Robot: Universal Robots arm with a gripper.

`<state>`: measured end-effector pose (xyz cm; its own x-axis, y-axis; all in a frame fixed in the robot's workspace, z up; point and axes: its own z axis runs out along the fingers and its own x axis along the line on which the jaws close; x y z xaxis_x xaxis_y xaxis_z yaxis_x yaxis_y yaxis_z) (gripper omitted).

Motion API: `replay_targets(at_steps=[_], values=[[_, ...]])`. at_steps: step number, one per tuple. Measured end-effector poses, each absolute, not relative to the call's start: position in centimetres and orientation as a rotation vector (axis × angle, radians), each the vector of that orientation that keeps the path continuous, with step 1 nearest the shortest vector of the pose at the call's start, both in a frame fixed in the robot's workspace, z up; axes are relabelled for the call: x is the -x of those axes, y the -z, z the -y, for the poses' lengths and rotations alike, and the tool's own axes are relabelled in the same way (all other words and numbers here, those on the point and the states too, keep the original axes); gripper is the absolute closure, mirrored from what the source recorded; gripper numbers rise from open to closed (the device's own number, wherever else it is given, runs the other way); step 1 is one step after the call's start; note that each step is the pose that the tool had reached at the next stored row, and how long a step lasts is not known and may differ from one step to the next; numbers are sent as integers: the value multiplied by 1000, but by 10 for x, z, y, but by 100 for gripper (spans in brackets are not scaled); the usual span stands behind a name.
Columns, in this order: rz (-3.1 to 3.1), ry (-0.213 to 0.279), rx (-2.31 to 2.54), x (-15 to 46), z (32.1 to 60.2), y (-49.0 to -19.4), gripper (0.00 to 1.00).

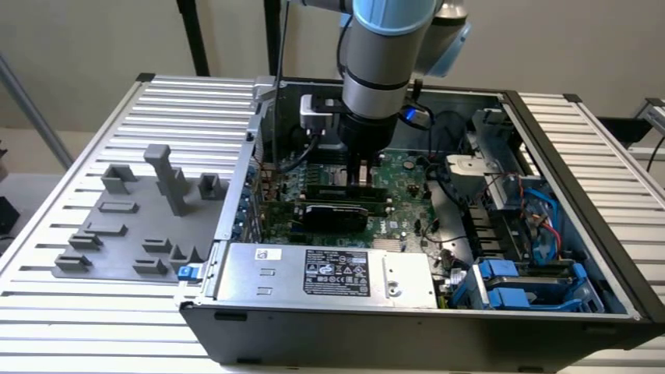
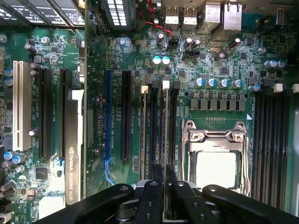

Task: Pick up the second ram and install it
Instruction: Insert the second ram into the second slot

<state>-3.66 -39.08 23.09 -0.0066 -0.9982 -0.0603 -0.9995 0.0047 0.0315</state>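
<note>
On the exterior view's left, grey plastic fixture blocks (image 1: 146,226) are seen standing on the slatted bench (image 1: 62,312), beside the open computer case (image 1: 416,312). A black expansion card (image 1: 332,212) is seated on the green motherboard (image 1: 400,199), just nearer than the arm. The end effector (image 1: 360,173) is lowered into the case over the memory slots (image 2: 159,130). In the wrist view its fingers (image 2: 153,196) are drawn close together, pinched on the upper edge of the second ram (image 2: 164,135), which is seen edge-on. The stick is held upright, directly beneath the end effector, in line with a slot among the memory slots; whether it is fully seated cannot be told. The processor socket (image 2: 216,156) lies beside these slots.
</note>
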Motion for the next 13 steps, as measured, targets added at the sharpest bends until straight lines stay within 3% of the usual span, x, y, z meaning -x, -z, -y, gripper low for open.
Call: replay_targets(at_steps=[13], values=[[-2212,-101,2199,36,391,-227,86]])
